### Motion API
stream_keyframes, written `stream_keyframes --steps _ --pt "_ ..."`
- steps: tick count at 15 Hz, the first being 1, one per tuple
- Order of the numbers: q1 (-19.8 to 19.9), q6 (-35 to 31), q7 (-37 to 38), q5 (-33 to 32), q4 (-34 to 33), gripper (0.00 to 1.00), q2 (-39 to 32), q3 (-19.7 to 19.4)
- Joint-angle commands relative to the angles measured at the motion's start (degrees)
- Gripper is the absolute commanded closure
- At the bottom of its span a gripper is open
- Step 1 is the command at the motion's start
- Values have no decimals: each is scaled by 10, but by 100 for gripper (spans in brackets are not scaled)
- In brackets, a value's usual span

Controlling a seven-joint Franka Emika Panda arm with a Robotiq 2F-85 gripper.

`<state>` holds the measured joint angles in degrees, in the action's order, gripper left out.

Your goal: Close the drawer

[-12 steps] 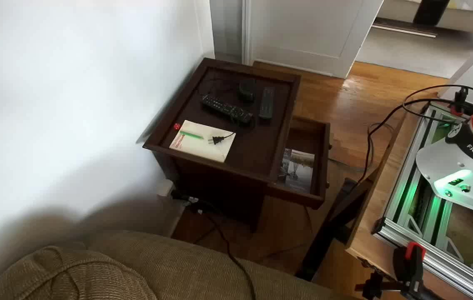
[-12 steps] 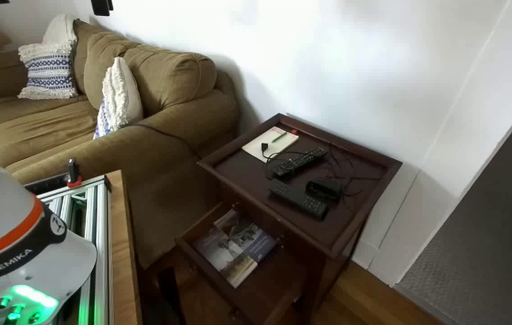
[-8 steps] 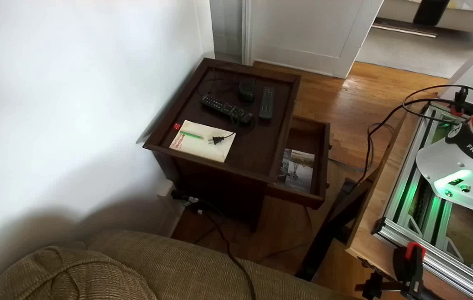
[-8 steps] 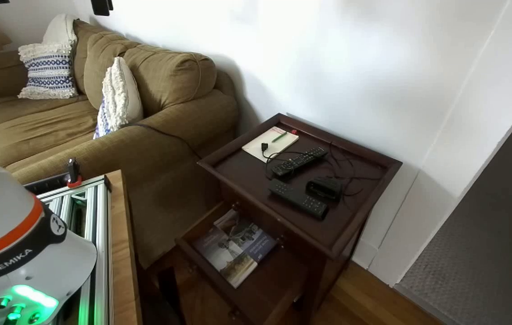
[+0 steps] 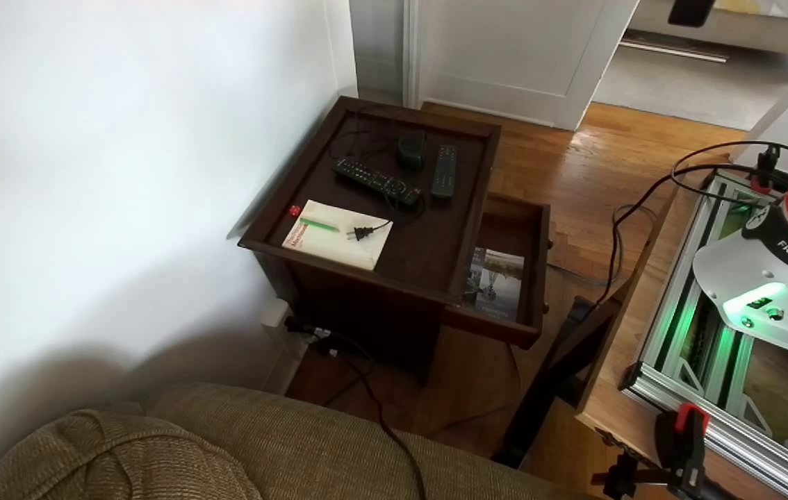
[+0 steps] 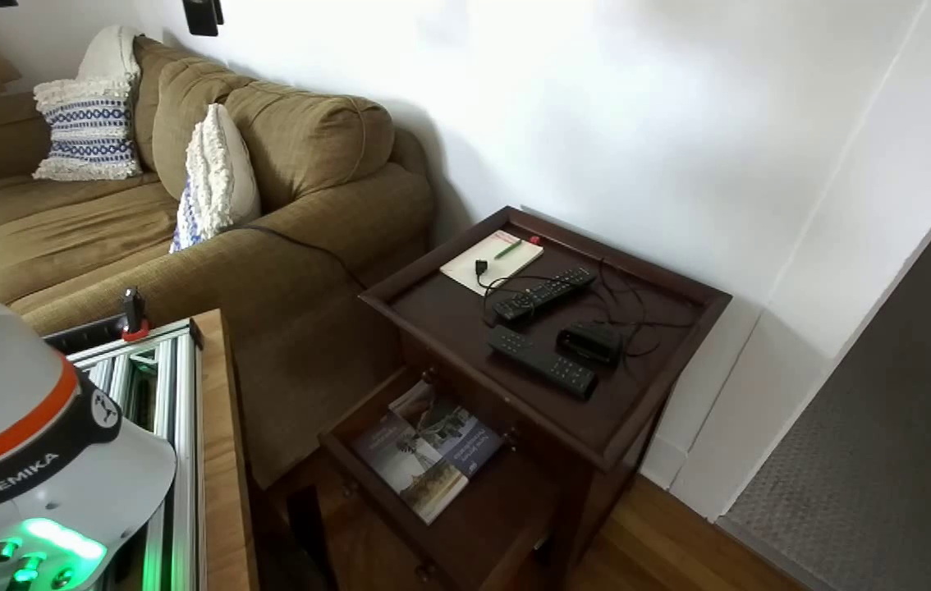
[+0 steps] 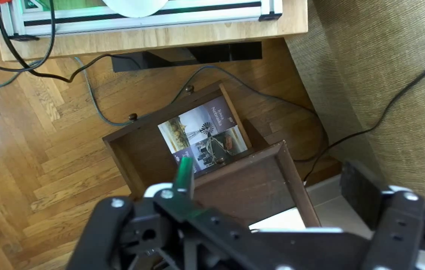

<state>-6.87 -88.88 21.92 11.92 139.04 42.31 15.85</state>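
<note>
The drawer (image 5: 505,226) is a shallow dark brown wooden box pulled well out of the small end table (image 5: 429,257). It also shows open in an exterior view (image 6: 498,505) and in the wrist view (image 7: 147,157). Booklets with a windmill picture (image 6: 416,455) lie inside it. Two round knobs are on its front. My gripper (image 7: 272,180) is open with nothing between its fingers, high above the table and apart from the drawer. In the exterior views only small dark tips at the top edge (image 6: 203,16) (image 5: 691,10) show, likely my fingers.
Remotes (image 5: 376,182), a black device, cords, a notepad (image 5: 338,236) and a green pen lie on the table top. A brown sofa (image 6: 309,205) and a white wall adjoin the table. My base's wooden stand (image 7: 160,43) faces the drawer front. Cables (image 7: 235,77) cross the floor.
The dark tip at the top edge has shifted up and left in an exterior view, and slightly right and down in an exterior view. The drawer and table have not moved.
</note>
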Motion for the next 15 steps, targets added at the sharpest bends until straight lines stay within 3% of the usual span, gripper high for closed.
stream_keyframes --steps 1,6,9,14,15 --pt "28 -61 -63 -19 47 0 -14 -49" --pt "41 -162 -154 -23 119 0 -80 -101" --pt "60 -215 -185 -60 152 0 -118 -124" --pt "106 -390 -195 -92 201 0 -196 -171" --pt "112 -420 -198 -90 187 0 -233 -181"
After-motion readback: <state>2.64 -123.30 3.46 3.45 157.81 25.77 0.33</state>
